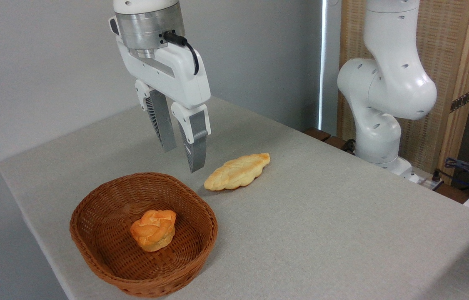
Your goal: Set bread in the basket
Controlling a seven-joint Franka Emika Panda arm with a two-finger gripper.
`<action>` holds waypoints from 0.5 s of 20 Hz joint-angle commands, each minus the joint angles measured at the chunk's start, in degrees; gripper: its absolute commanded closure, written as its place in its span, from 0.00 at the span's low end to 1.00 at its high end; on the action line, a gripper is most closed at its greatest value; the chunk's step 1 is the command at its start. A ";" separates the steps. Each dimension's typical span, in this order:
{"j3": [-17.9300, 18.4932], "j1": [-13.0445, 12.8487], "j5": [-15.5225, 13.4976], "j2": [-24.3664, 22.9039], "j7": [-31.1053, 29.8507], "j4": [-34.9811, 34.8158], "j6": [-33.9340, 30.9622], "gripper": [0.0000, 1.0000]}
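Currently pre-grasp: pincer (182, 160) empty, fully parted, raised above surface (322, 216) between basket (93, 254) and bread (237, 171), latter flat outside rim just right of it; next, probably shift right, descend across loaf's short axis.
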 commanded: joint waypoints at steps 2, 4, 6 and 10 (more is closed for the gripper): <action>0.83 -0.46 -0.87 -0.40 0.61 0.15 -0.08 0.00; 0.83 -0.46 -0.87 -0.40 0.61 0.15 -0.08 0.00; 0.92 -0.46 -0.87 -0.40 0.61 0.15 -0.08 0.00; 0.92 -0.46 -0.87 -0.40 0.61 -0.02 -0.26 0.00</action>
